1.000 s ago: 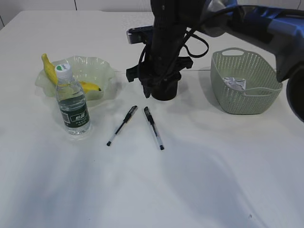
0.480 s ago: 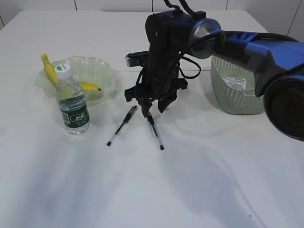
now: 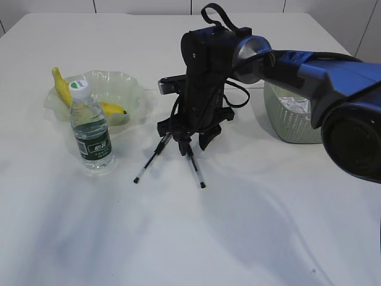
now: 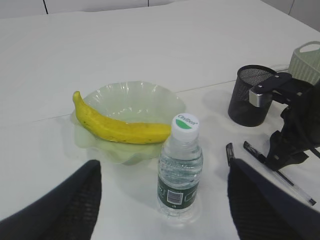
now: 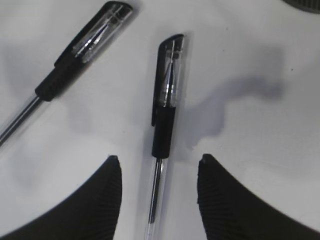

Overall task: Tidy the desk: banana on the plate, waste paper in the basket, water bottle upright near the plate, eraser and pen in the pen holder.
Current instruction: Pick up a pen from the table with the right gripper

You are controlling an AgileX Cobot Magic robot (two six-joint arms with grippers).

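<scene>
The banana [image 3: 62, 86] lies on the pale green plate [image 3: 128, 83]. The water bottle [image 3: 90, 128] stands upright in front of the plate. Two black pens lie on the table: a left pen [image 3: 152, 159] and a right pen [image 3: 195, 167]. My right gripper [image 3: 190, 143] is open and low over the right pen [image 5: 165, 100], one finger on each side of it; the left pen [image 5: 82, 47] lies beside it. My left gripper [image 4: 164, 167] is open and empty, facing the bottle [image 4: 181, 172] and banana [image 4: 120, 127]. The black mesh pen holder [image 4: 251, 95] stands behind the right arm. No eraser shows.
The green basket [image 3: 297, 128] stands at the right with crumpled paper [image 3: 294, 104] inside. The right arm hides the pen holder in the exterior view. The left arm is out of the exterior view.
My right gripper has moved straight down onto the pens, and now straddles the right pen. Pens, bottle and banana have not moved.
</scene>
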